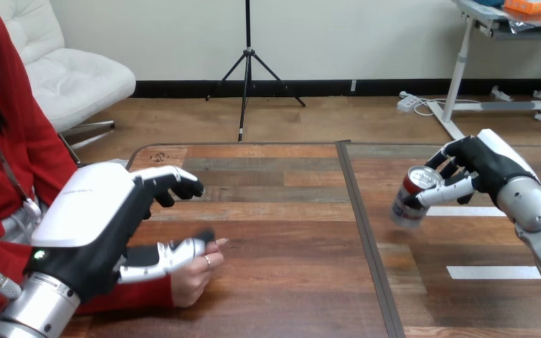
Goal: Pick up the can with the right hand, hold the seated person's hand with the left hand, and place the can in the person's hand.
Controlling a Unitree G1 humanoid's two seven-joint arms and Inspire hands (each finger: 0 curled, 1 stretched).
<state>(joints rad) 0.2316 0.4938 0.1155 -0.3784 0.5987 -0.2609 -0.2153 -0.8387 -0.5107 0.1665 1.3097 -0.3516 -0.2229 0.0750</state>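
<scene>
The right hand (pixel 480 167) comes in from the right edge and grips the can (pixel 413 199); its fingers (pixel 442 160) curl round the can's far side and its thumb (pixel 445 192) presses across the near side, just below the rim; the can is tilted, its silver top turned up and toward the hand, its lower end pointing down and left; it hangs over the right half of the table (pixel 275 211), near a white tape strip (pixel 473 210); I cannot tell whether its lower edge touches the wood.

The left hand (pixel 97 220) reaches in from the lower left, white back uppermost, and is open; its fingers (pixel 175 182) stretch forward, only loosely bent at the tips, with nothing between them; its thumb (pixel 172 255) points right and lies along the top of the person's hand (pixel 191 280); that hand rests on the table's near left part as a loose fist, a red sleeve (pixel 123 299) behind it; the thumb is over it, not wrapped round it, and I cannot tell whether the two touch.

The can and the person's hand are well apart, with the table's dark seam (pixel 361 211) between them.
</scene>
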